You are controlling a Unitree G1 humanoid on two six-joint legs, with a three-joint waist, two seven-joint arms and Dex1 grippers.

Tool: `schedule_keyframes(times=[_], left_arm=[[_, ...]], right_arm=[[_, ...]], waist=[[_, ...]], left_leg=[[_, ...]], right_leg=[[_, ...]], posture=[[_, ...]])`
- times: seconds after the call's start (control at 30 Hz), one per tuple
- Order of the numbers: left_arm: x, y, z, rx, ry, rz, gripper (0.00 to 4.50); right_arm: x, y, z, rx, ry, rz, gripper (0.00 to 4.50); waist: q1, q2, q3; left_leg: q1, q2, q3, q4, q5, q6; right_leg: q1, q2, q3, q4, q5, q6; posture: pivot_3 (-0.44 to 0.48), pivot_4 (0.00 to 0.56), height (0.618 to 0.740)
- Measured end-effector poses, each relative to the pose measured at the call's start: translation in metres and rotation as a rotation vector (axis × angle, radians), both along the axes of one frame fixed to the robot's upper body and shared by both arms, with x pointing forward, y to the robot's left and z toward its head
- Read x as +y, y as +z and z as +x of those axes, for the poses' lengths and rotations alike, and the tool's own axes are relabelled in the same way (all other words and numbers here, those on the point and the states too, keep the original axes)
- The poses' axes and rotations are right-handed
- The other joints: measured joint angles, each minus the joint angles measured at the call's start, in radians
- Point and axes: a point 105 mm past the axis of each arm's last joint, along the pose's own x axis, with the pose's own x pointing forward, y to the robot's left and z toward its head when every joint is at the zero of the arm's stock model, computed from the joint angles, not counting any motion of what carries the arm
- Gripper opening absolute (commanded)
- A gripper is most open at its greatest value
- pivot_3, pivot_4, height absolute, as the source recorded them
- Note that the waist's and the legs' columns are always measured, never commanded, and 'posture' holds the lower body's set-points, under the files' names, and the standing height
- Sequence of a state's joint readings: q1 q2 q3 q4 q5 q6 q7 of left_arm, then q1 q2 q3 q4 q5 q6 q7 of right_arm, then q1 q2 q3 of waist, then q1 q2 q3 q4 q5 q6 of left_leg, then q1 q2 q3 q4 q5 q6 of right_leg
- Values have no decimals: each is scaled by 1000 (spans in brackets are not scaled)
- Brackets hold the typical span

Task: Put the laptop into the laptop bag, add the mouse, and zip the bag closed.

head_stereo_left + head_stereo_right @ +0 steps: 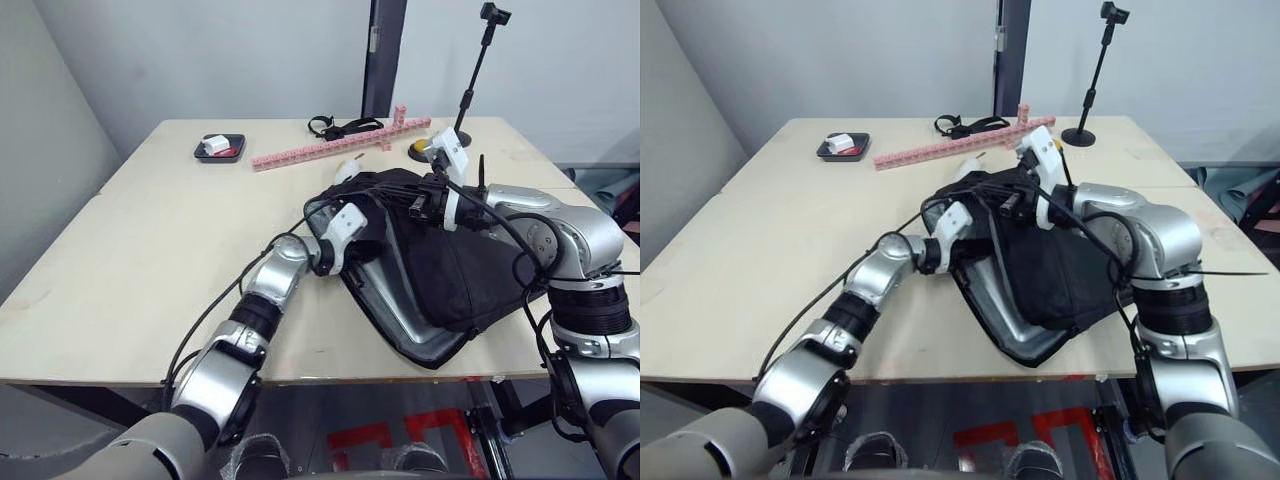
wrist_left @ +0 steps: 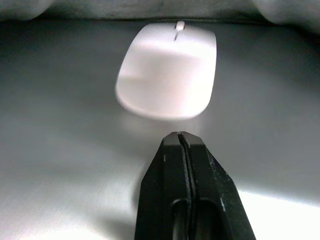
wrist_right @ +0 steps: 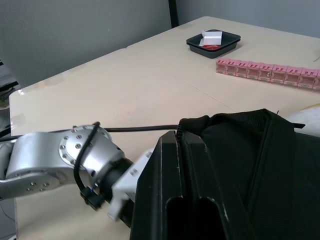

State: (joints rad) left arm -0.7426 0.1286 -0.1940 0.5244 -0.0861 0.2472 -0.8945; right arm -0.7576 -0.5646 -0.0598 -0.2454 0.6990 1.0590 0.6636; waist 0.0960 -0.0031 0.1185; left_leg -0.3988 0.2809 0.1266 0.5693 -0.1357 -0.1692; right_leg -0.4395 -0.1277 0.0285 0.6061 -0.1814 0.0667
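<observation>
My left tool (image 2: 182,136), pressed narrow with nothing between its fingers, sits inside the open laptop bag (image 1: 450,270) just behind the mouse (image 2: 167,70), which lies on the laptop (image 1: 400,305) in the bag. My right tool (image 3: 179,136) is clamped on the bag's upper edge, lifting the flap. Best to nudge the mouse deeper with slow pushes, keep the flap raised, then withdraw clear before zipping.

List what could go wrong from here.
The mouse lies loose on the laptop inside the laptop bag, just past the shut left gripper; a nudge might send it sliding. The right gripper, shut on the bag's flap, could lose the fabric, dropping it onto the left arm.
</observation>
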Motion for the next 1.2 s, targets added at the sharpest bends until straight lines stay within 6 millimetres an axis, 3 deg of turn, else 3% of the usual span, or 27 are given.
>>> schedule_keyframes(times=[0.13, 0.3, 0.53, 0.77, 1.03, 1.2], left_arm=[[45, 3, -4, 64, 68, -18, 2687], [136, 35, -19, 67, 217, -12, 4464], [211, 48, -54, 141, 344, 66, 4490], [235, 53, -79, 174, 369, 122, 4490], [242, 62, -84, 167, 374, 137, 4500], [247, 71, -82, 148, 374, 157, 4500]], right_arm=[[2, -3, -1, 1, 13, -15, 0], [16, -25, -8, 12, 107, -112, 0], [25, -63, -29, 55, 297, -269, 0], [20, -80, -45, 46, 416, -370, 0], [19, -78, -48, 22, 458, -356, 2610], [-7, -57, -45, -4, 404, -335, 4371]], waist=[[1, 0, 0], [-5, 2, 2], [0, 2, 3], [-2, 2, 3], [-3, 2, 3], [-2, 2, 2]], left_leg=[[0, 0, 0, -1, 0, 0], [0, 1, 0, -5, 0, -2], [0, 0, 0, -11, 1, -2], [1, 1, 0, -10, 0, -2], [3, 1, 0, -6, -1, 1], [2, 1, -1, -4, -1, 1]], right_leg=[[-1, 0, 0, -1, 0, 0], [-3, 1, -2, -3, -1, 0], [-2, 1, -5, -10, -1, 0], [-1, 0, -4, -9, -1, -1], [-1, 0, -3, -1, -1, -1], [-1, 0, -3, 0, -1, -1]], posture=[[0, 150, 740], [0, 150, 740], [0, 150, 740], [0, 150, 740], [0, 150, 740], [0, 150, 740]])
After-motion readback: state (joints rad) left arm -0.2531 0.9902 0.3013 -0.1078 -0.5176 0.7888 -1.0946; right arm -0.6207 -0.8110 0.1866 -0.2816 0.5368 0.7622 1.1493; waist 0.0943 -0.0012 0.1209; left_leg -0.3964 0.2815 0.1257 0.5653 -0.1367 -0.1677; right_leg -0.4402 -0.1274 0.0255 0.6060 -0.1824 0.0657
